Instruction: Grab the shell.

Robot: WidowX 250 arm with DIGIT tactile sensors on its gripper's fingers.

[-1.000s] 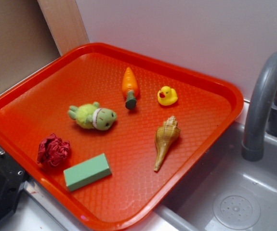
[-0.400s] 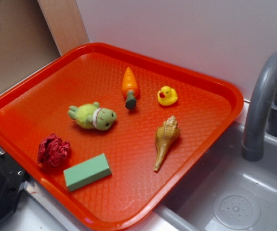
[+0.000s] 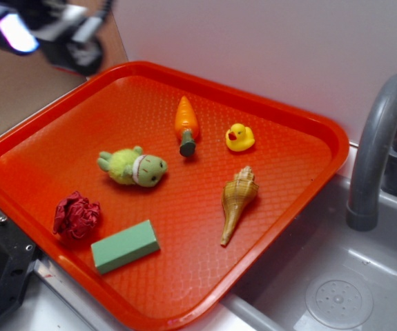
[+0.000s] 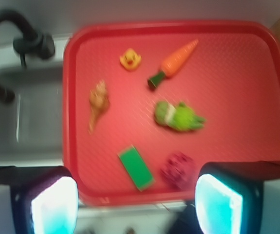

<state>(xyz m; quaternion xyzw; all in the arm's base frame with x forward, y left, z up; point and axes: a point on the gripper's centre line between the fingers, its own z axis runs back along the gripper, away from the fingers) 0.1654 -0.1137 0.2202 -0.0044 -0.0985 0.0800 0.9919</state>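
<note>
Red tray [image 3: 308, 124] (holding the shell [image 3: 236, 200]) beside a grey sink [image 3: 364, 276]; pincer [image 4: 137, 200] spread open, empty.

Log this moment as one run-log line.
phase: approach | pincer: open, high above tray, holding nothing | shell: untouched, lying on tray beside sink

Tan-brown ridged shell [image 3: 237, 200], orange carrot [image 3: 186, 118], yellow duck [image 3: 239, 137], green block [image 3: 124, 246], red tray [image 3: 295, 124].

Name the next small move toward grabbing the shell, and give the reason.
Probably carry the pincer across and above the shell. The pincer is high off the tray, open, at its far-left corner, while the shell lies untouched near the sink-side edge.
</note>
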